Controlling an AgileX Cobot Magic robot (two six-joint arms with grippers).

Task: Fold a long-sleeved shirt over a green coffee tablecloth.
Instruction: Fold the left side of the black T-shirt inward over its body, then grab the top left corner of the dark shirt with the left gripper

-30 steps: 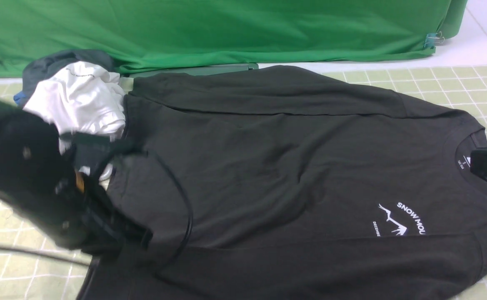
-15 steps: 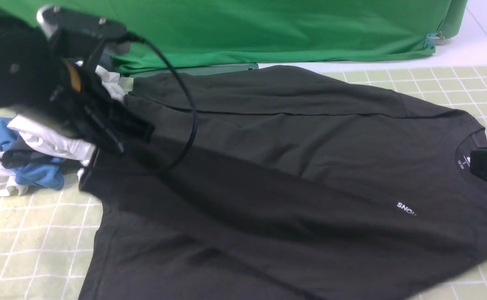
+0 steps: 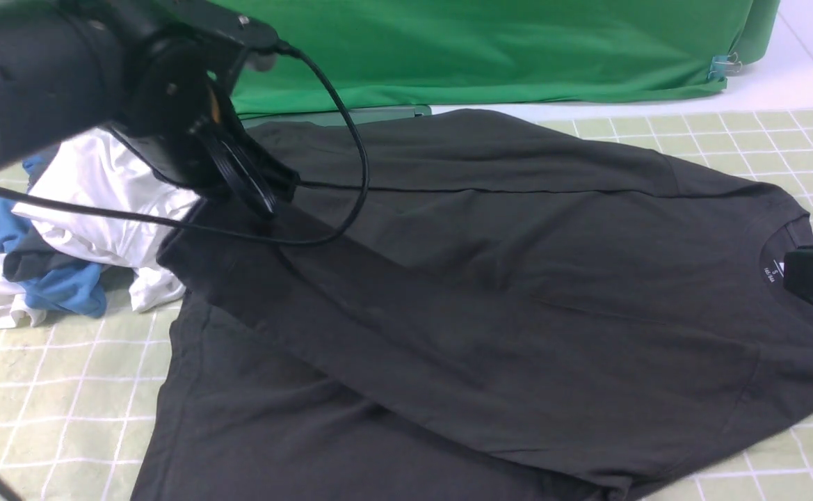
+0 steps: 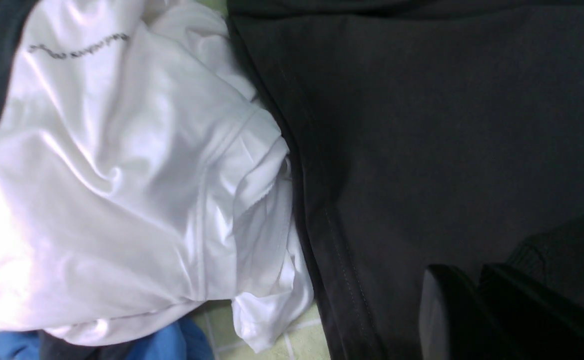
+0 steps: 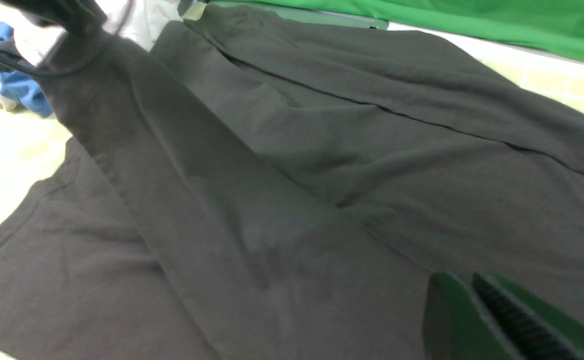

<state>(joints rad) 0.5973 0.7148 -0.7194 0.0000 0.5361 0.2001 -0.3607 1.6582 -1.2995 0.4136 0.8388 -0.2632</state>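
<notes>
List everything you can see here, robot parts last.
long-sleeved shirt: one, black, spread on the tablecloth, one sleeve drawn diagonally over its body
green coffee tablecloth: one, pale yellow-green with white grid, under shirt and garments
plain fabric: one, deep green, along the far edge
binder clip: one, bluish, at that fabric's right corner
loose garments: one pile, white, blue and grey, left of the shirt
cable: one, black, looping off the left arm
left gripper: one, black, shut on the sleeve end
right gripper: one, black, shut, by the collar
</notes>
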